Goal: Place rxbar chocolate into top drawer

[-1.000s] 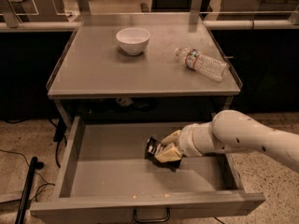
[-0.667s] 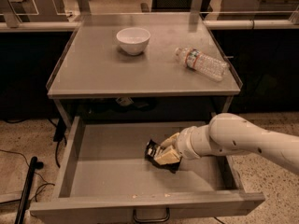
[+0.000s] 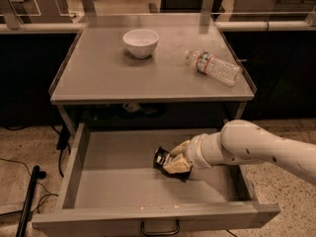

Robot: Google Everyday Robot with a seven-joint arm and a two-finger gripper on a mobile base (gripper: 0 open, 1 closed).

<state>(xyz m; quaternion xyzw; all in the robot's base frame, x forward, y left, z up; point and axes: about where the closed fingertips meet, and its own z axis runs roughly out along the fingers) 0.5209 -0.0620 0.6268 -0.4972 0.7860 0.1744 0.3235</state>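
The top drawer (image 3: 118, 184) is pulled wide open below the tabletop, with its dark loop handle (image 3: 159, 228) at the front edge. My gripper (image 3: 174, 163) reaches in from the right, low over the middle of the drawer floor. It is opening around the rxbar chocolate (image 3: 161, 157), a small bar in a black wrapper that sticks out to the left of the fingers. The bar is at or just above the drawer floor; I cannot tell whether it touches.
On the grey tabletop (image 3: 98, 78) stand a white bowl (image 3: 140, 42) at the back centre and a clear water bottle (image 3: 213, 67) lying at the right. Cables and a black pole (image 3: 27, 201) lie on the floor to the left.
My gripper has begun to open inside the drawer, with the bar still between its fingers. Nothing else has moved.
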